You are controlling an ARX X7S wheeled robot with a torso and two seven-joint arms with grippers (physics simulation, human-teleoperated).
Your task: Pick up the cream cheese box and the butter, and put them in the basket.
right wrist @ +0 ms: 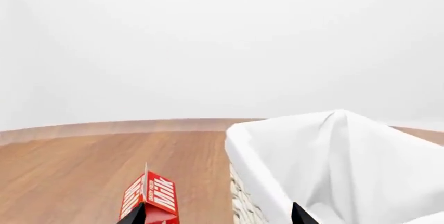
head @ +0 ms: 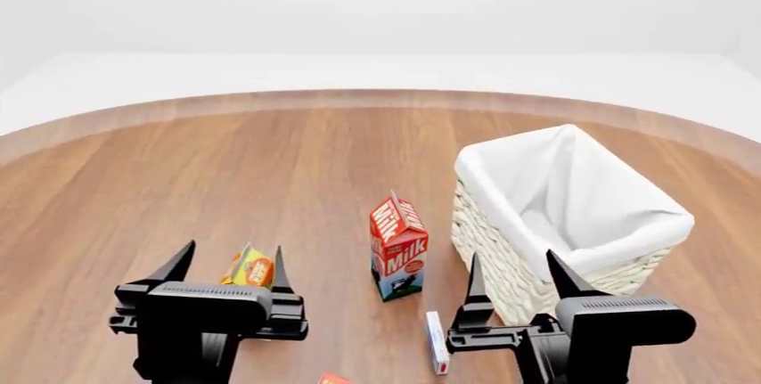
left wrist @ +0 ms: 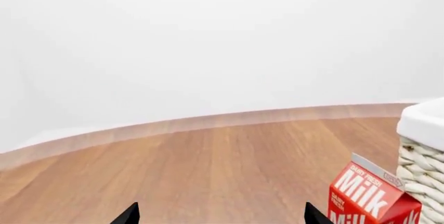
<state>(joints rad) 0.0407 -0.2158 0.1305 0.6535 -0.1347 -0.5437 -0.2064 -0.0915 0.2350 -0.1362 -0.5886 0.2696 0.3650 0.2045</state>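
Wooden table (head: 238, 161): cream cheese box (head: 437, 341) beside right end effector (head: 514, 281)

A wide wooden tabletop (head: 238, 161) of warm brown planks with lengthwise grain fills the lower part of every view. Its far edge curves in a broad arc with a paler rim. Beyond it lies plain white wall (head: 380, 10), evenly and softly lit, without hard shadows.

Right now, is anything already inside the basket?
No, the head view shows the basket holding only its white liner, with the cream cheese box lying on the table beside it.
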